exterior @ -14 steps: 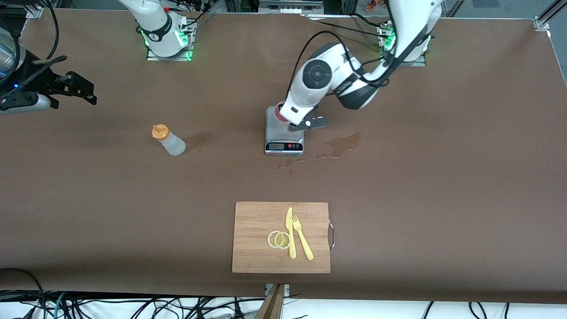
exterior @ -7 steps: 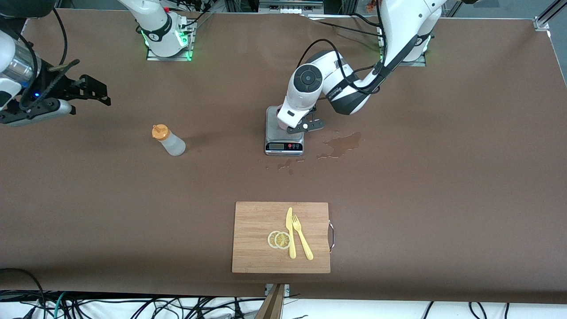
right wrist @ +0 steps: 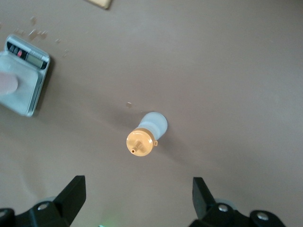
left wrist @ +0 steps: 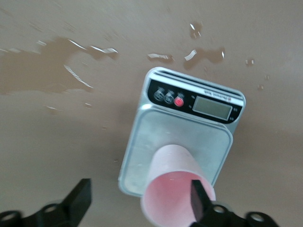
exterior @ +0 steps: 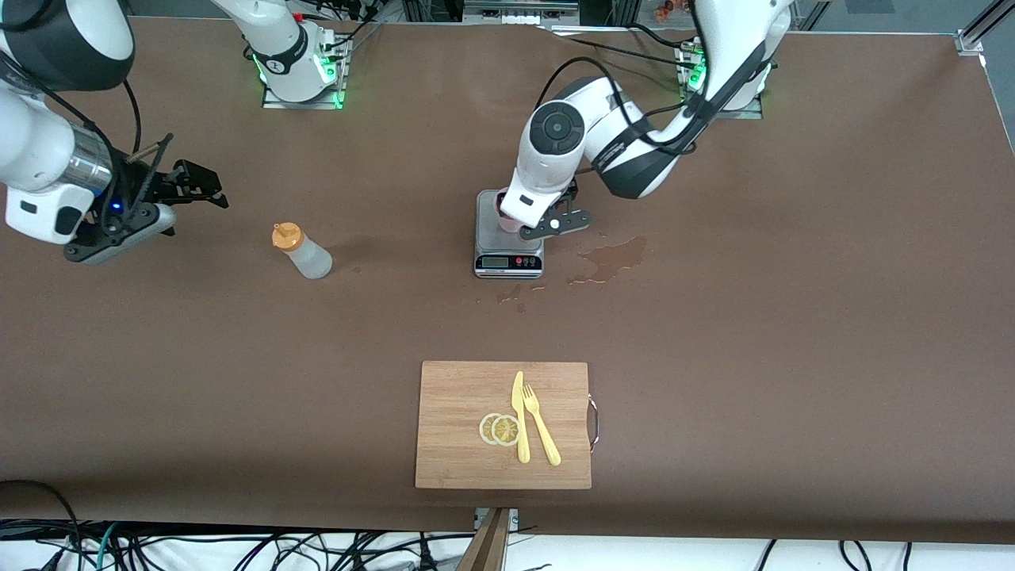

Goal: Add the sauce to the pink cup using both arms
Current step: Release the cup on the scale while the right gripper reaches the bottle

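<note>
My left pincer (left wrist: 137,201) hangs just over the scale (exterior: 508,235), fingers spread wide with nothing in them; the pink cup (left wrist: 176,187) stands upright on the scale's platform, between my fingers but no longer gripped, as far as I can see. The scale sits toward the middle of the surface, nearer its robot-side edge, with a puddle (exterior: 614,258) spilled beside it toward my left arm's end.

My right pincer (exterior: 194,184) is up in the air over the surface near its right-arm end, fingers wide apart and empty. The sauce (exterior: 301,251) stands upright on the surface, between that pincer and the scale, its orange cap (right wrist: 140,143) showing in my right wrist view.

What worries me: my left fingers stand close around the cup, so lifting off crooked could clip the rim and tip it off the scale. The bottle looks soft and narrow; coming down off-centre could knock it over, and squeezing too hard could squirt sauce early. The wet patch could also make things slide.
</note>
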You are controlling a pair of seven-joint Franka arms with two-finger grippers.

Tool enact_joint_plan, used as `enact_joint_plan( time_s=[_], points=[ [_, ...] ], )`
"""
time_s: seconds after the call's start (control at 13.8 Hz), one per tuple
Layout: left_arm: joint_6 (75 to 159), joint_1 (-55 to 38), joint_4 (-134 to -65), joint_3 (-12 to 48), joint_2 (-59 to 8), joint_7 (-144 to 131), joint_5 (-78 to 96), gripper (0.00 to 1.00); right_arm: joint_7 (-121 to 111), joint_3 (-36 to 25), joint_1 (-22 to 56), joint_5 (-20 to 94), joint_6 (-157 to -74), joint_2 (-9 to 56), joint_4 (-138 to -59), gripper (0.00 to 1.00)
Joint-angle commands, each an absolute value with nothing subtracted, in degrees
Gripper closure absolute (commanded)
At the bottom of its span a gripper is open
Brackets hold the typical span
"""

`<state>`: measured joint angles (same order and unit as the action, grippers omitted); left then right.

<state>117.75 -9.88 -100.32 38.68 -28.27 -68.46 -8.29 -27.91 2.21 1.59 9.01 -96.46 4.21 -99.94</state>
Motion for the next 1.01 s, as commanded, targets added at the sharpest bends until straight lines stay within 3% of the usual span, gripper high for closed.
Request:
enact_joint_plan(
  time_s=[0.0, 0.43, 0.94],
  points=[
    [109.1, -4.2, -97.1, 41.0, -23.1, -64.4, -4.5, 0.00, -37.9, 2.3, 1.1, 12.2, -100.2, 2.8, -105.5, 0.00],
    [86.9, 9.4, -81.8, 41.0, -21.4, -49.2, -2.2, 0.00, -60.9, 2.3, -2.0, 16.5, -104.6, 2.2, -112.8, 0.00],
    [86.5, 32.3, -76.6, 40.0, -21.1, -31.6, -4.0, 0.00, -91.4, 1.5, -9.5, 23.7, -104.1, 4.6, -118.7, 0.00]
  ],
)
